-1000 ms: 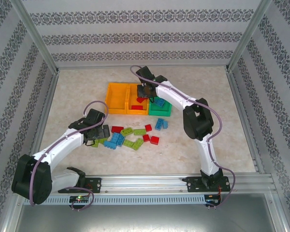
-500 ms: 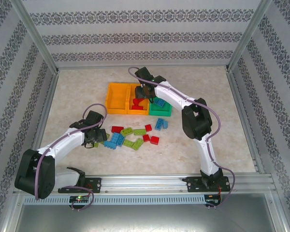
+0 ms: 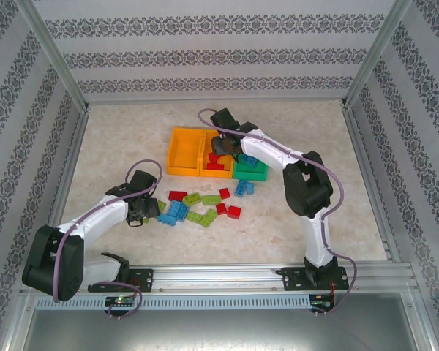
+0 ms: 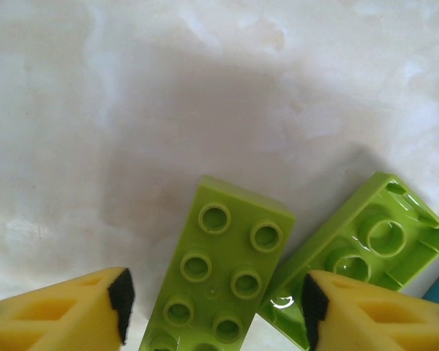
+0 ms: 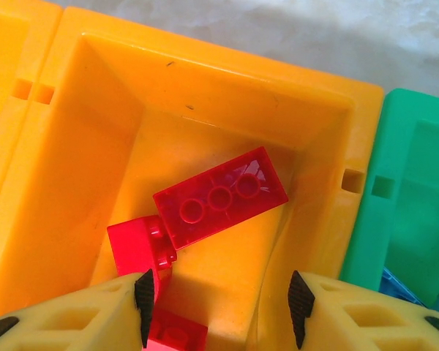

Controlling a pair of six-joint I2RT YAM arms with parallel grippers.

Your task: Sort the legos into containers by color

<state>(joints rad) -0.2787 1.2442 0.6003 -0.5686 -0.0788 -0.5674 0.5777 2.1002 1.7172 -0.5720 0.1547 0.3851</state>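
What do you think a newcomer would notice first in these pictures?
The bins at the centre of the table stand out first, the middle orange-yellow one holding red legos beneath the open right end effector. In front of them lies a red, blue and lime scatter, where the open left end effector straddles a lime brick.

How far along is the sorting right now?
Partly done. Red bricks lie in the middle orange bin, blue ones in the green bin. The right hand hangs open above the reds, holding nothing. The left hand is open astride a lime brick on the table, not yet gripped. About fifteen loose bricks of all three colours remain.
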